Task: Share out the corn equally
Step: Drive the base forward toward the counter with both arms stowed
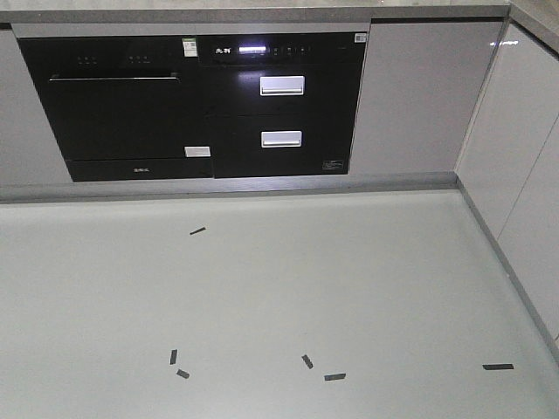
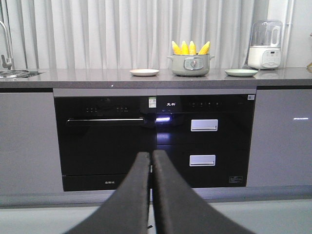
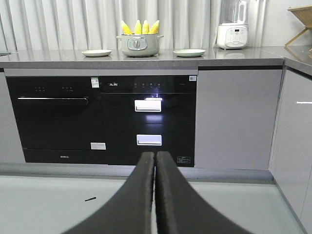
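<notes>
A: Left gripper [image 2: 150,157] — how does it stand?
B: Fingers pressed together, bottom centre; right gripper [image 3: 155,157] the same.
A: And the corn [image 2: 190,48]?
B: Upper centre — white plate [image 2: 144,72], then four cobs upright in the pot [image 2: 190,66], then green plate [image 2: 241,72].

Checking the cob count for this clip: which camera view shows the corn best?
Either wrist view: the corn appears clearly in the left one, four cobs standing upright in the pot on the counter. The right wrist view shows the same cobs, about as large. The front view shows only appliances and floor, no corn.
</notes>
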